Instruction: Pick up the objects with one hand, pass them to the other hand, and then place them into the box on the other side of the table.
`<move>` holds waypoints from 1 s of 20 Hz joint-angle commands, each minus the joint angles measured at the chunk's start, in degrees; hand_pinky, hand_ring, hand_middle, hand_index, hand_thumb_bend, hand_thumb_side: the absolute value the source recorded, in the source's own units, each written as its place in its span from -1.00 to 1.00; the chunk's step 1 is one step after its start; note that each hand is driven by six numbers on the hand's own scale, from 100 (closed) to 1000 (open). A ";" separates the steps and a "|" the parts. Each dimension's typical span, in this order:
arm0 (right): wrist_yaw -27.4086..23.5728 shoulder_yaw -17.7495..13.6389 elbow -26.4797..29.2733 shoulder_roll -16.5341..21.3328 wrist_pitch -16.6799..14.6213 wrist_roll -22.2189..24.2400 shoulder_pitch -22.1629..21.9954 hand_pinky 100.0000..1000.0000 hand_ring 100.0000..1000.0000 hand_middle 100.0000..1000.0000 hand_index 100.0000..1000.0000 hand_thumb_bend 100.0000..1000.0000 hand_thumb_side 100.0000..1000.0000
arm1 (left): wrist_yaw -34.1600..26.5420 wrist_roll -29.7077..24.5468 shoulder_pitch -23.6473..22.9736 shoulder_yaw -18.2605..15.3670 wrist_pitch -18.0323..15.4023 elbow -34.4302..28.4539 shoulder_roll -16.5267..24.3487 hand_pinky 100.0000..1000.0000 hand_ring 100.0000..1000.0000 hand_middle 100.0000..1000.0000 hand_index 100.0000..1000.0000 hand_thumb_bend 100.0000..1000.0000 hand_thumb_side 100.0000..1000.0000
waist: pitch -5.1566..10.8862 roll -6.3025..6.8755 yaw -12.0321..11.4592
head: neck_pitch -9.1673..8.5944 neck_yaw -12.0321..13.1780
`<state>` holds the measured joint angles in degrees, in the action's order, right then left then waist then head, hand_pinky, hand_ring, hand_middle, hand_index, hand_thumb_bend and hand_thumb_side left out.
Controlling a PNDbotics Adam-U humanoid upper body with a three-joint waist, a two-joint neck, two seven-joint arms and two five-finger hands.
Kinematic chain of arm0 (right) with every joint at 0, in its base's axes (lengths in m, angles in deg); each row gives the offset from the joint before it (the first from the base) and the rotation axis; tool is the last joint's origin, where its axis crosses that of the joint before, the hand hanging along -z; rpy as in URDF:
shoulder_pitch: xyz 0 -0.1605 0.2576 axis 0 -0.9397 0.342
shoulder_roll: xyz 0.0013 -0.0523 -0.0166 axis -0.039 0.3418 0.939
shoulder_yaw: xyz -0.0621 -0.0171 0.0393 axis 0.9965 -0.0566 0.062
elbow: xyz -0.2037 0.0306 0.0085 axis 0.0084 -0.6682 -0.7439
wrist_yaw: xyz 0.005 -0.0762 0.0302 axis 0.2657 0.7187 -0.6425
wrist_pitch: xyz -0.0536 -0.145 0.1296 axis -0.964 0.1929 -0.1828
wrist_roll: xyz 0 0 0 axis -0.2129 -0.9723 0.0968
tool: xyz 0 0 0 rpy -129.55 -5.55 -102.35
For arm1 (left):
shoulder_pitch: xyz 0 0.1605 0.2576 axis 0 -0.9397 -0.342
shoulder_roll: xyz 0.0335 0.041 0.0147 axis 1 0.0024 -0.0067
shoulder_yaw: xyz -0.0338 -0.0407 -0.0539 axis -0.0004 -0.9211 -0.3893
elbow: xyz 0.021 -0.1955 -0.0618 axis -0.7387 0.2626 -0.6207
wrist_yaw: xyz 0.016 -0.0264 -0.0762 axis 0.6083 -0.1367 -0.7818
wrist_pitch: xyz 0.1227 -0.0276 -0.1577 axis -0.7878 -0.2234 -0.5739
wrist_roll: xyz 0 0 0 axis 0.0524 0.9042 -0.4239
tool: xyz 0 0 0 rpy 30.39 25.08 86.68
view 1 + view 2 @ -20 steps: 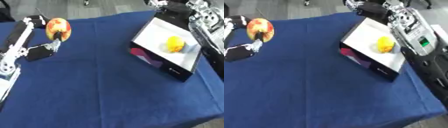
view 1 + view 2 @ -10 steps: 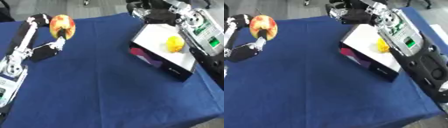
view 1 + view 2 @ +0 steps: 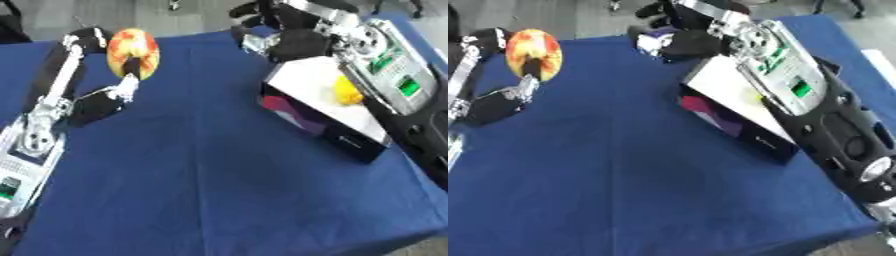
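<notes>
A red and yellow apple [image 3: 133, 52] is held above the blue table's far left, with my left hand [image 3: 92, 106] holding it from below. My right arm reaches in from the right, over the box. My right hand [image 3: 282, 36] hangs open at the far middle, to the right of the apple and apart from it. The open box [image 3: 302, 82], white inside, stands at the right. A yellow fruit [image 3: 347, 92] lies in it, partly behind the arm in the right eye view.
The blue cloth [image 3: 210, 180] covers the table, whose front edge runs across the lower right. The box's dark front wall [image 3: 728, 125] faces the table's middle. Grey floor shows beyond the far edge.
My right arm has swung left over the box, bringing its hand toward the apple. The left hand has carried the apple a little to the right.
</notes>
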<state>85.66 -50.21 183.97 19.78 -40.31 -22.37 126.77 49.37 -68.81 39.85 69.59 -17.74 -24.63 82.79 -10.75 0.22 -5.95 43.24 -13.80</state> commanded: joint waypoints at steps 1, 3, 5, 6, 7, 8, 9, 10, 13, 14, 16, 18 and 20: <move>1.01 0.09 1.19 0.48 -0.20 1.39 1.38 0.84 0.87 1.00 1.00 -1.00 -0.64 | -0.30 -0.09 0.95 0.22 -0.69 -1.20 -0.50 0.53 0.21 0.16 0.03 -1.00 -0.20 | 1.33 -0.71 -0.11 | 0.34 -0.31; 1.32 0.56 1.36 0.53 -0.41 2.16 1.58 0.84 0.88 1.00 1.00 -1.00 -0.66 | -0.16 -0.41 0.83 0.57 -0.93 -0.86 -1.06 0.53 0.21 0.16 0.03 -1.00 -0.20 | 1.41 -0.75 -0.22 | 0.64 -0.65; 1.50 0.95 1.44 0.49 -0.60 2.83 1.74 0.84 0.88 1.00 1.00 -1.00 -0.65 | -0.17 -0.53 0.74 0.73 -1.13 -0.61 -1.52 0.53 0.20 0.15 0.03 -1.00 -0.20 | 1.49 -0.78 -0.36 | 0.82 -1.26; 1.48 1.14 1.42 0.41 -0.66 3.18 1.82 0.84 0.88 1.00 1.00 -1.00 -0.63 | -0.24 -0.53 0.72 0.78 -1.22 -0.52 -1.73 0.53 0.20 0.15 0.03 -1.00 -0.19 | 1.53 -0.79 -0.42 | 0.85 -1.52; 1.44 1.39 1.43 0.32 -0.69 3.59 1.94 0.84 0.88 1.00 1.00 -1.00 -0.60 | -0.33 -0.51 0.75 0.86 -1.36 -0.48 -1.96 0.53 0.20 0.15 0.03 -1.00 -0.18 | 1.55 -0.78 -0.51 | 0.87 -1.85; 1.38 1.65 1.45 0.23 -0.71 4.04 2.09 0.84 0.88 1.00 1.00 -1.00 -0.57 | -0.40 -0.50 0.79 0.97 -1.54 -0.46 -2.16 0.53 0.20 0.15 0.03 -1.00 -0.18 | 1.57 -0.78 -0.59 | 0.87 -2.10; 1.34 1.85 1.47 0.14 -0.69 4.44 2.24 0.84 0.88 1.00 1.00 -1.00 -0.56 | -0.44 -0.50 0.82 1.05 -1.70 -0.44 -2.30 0.53 0.20 0.15 0.02 -1.00 -0.18 | 1.58 -0.77 -0.64 | 0.88 -2.25; 1.29 2.05 1.51 0.04 -0.69 4.84 2.39 0.84 0.88 1.00 1.00 -1.00 -0.52 | -0.50 -0.46 0.87 1.12 -1.88 -0.46 -2.47 0.53 0.20 0.15 0.02 -1.00 -0.17 | 1.57 -0.76 -0.71 | 0.88 -2.41; 1.23 2.60 1.44 -0.42 -0.51 5.89 2.79 0.84 0.89 1.00 1.00 -1.00 -0.44 | -0.52 -0.25 1.04 1.34 -2.50 -0.60 -2.90 0.53 0.20 0.15 0.02 -1.00 -0.17 | 1.44 -0.69 -0.91 | 0.88 -2.80; 1.21 2.80 1.36 -0.63 -0.39 6.26 2.91 0.84 0.89 1.00 1.00 -1.00 -0.40 | -0.42 -0.19 1.08 1.43 -2.75 -0.66 -3.03 0.53 0.20 0.15 0.02 -1.00 -0.17 | 1.38 -0.66 -0.97 | 0.88 -2.92; 1.15 3.13 1.22 -0.94 -0.11 7.01 3.07 0.84 0.89 1.00 1.00 -1.00 -0.36 | -0.04 -0.04 1.11 1.60 -3.31 -0.76 -3.24 0.53 0.20 0.15 0.02 -1.00 -0.19 | 1.28 -0.61 -1.06 | 0.88 -3.06; 1.16 3.38 1.03 -1.19 0.27 7.58 3.10 0.84 0.89 1.00 1.00 -1.00 -0.26 | 0.76 0.14 1.20 1.71 -3.94 -0.88 -3.33 0.53 0.21 0.15 0.03 -1.00 -0.29 | 1.21 -0.59 -1.11 | 0.88 -3.19; 1.02 3.60 0.94 -1.43 0.63 8.08 3.19 0.84 0.90 1.00 1.00 -1.00 -0.21 | 2.09 0.39 1.29 1.82 -4.66 -1.02 -3.39 0.52 0.21 0.15 0.03 -1.00 -0.39 | 1.14 -0.58 -1.13 | 0.88 -3.24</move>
<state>86.71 -46.30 184.30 17.88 -39.79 -14.70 128.78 50.71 -68.68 39.83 71.48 -21.79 -24.27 79.51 -10.75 0.22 -7.06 43.78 -16.87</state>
